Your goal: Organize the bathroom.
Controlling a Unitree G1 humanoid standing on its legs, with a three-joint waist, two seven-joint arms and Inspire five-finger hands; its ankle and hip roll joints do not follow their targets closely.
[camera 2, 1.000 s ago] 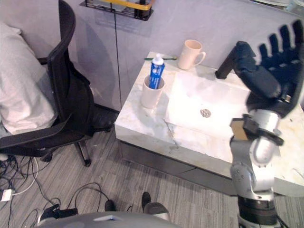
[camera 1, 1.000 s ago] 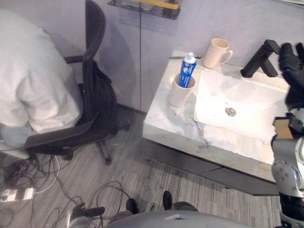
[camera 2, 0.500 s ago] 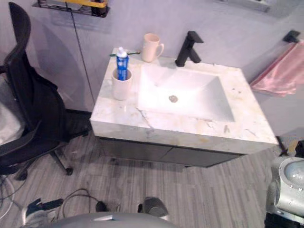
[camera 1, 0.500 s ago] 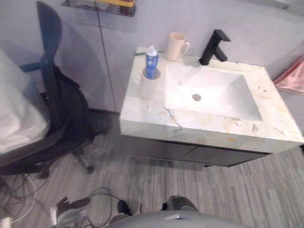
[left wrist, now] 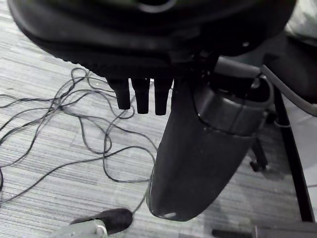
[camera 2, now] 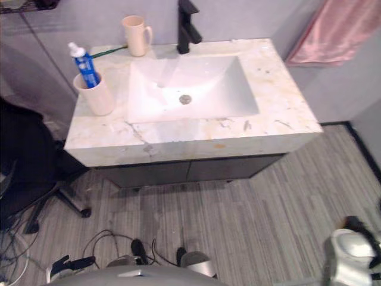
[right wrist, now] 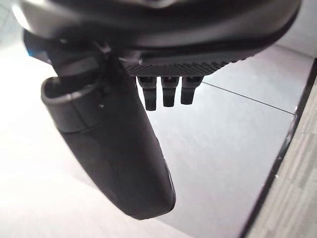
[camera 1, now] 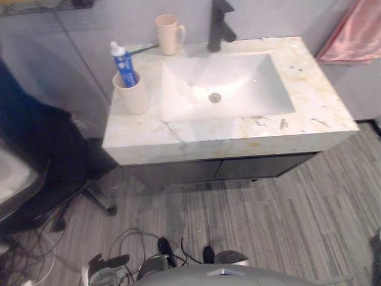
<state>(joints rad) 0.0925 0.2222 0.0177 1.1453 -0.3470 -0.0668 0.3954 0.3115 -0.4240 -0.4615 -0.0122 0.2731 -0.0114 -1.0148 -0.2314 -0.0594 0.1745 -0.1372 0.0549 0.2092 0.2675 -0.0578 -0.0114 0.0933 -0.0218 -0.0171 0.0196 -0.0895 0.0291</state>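
Observation:
A marble vanity top (camera 1: 297, 113) holds a white sink basin (camera 1: 238, 89) with a black faucet (camera 1: 219, 24) behind it. At its left end a white cup (camera 1: 132, 95) stands upright with a blue toothpaste tube (camera 1: 124, 62) in it. A beige mug (camera 1: 168, 34) is at the back, and a green toothbrush (camera 1: 143, 49) lies flat beside it. My left hand (left wrist: 198, 148) hangs low over the floor, open and empty. My right hand (right wrist: 119, 144) is also open and empty, seen against a grey wall.
A pink towel (camera 1: 356, 33) hangs on the wall right of the vanity. A dark office chair (camera 1: 36, 167) stands close to the vanity's left side. Loose cables (left wrist: 74, 129) lie on the grey plank floor (camera 1: 309, 220) near the chair's base.
The camera has swung right and tilted down, so the whole vanity shows. My right hand, raised by the faucet a second ago, has dropped to the lower right edge of the eye views. The counter items have not moved.

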